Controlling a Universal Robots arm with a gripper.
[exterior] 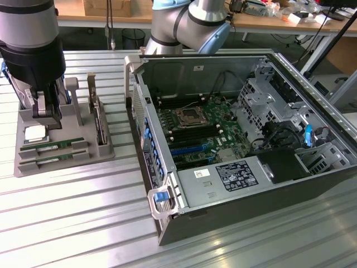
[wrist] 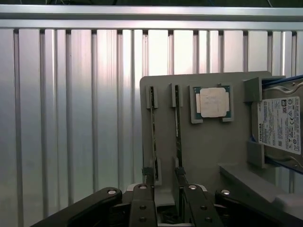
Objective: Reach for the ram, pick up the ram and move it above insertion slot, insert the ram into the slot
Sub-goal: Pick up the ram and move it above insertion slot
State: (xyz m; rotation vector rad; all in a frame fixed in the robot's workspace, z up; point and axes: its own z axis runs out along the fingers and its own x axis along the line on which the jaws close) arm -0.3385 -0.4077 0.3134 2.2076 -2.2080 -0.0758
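Observation:
Two green ram sticks stand on edge in a grey holder (exterior: pixel 83 153) at the exterior view's left: one ram (exterior: pixel 53 146) (wrist: pixel 178 135) and a second stick (exterior: pixel 51 159) (wrist: pixel 153 137) beside it. My gripper (exterior: pixel 47 114) (wrist: pixel 165 201) hangs just above the holder's end, close to the sticks' ends, open, with nothing between its black fingers (wrist: pixel 142 203). The black memory slots (exterior: pixel 196 134) lie on the motherboard inside the open computer case (exterior: pixel 167 223), on both sides of the square processor socket (exterior: pixel 187 117), far from the gripper.
The holder also carries a square silver processor chip (exterior: pixel 34 133) (wrist: pixel 212 101) and a silver hard drive (wrist: pixel 280 125) lying flat. Bright blue sockets (exterior: pixel 187 149) sit beside the black ones. The case walls stand tall around the board. A ribbed metal table (exterior: pixel 83 223) lies underneath.

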